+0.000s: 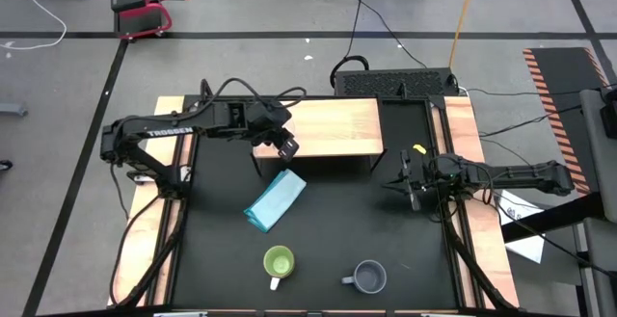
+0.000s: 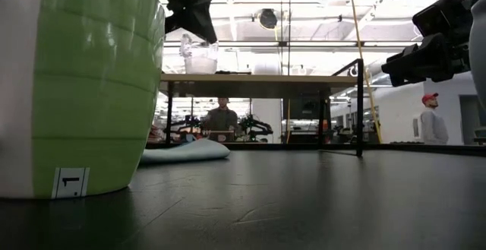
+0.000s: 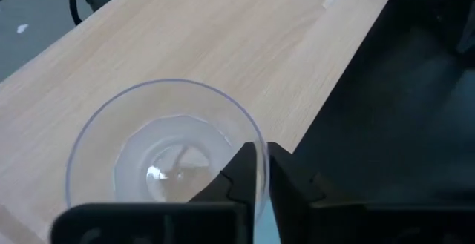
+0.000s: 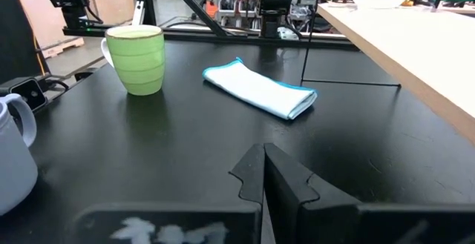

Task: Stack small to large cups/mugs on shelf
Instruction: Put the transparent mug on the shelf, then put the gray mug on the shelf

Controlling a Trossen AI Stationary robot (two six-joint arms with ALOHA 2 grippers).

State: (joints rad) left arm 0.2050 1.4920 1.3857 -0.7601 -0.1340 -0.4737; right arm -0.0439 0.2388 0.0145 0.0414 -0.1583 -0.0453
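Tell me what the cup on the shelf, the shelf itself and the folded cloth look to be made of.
Cup: clear glass or plastic, hard to tell which; the wood shows through its wall and base.
Shelf: light wood with a matte finish; fine straight grain lines run along its top.
Cloth: soft pale-blue fabric, folded, with a darker stitched edge.

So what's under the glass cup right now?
The glass cup stands on the shelf, whose light wood shows through its clear base. The left pincer straddles its rim, hiding part of the near wall.
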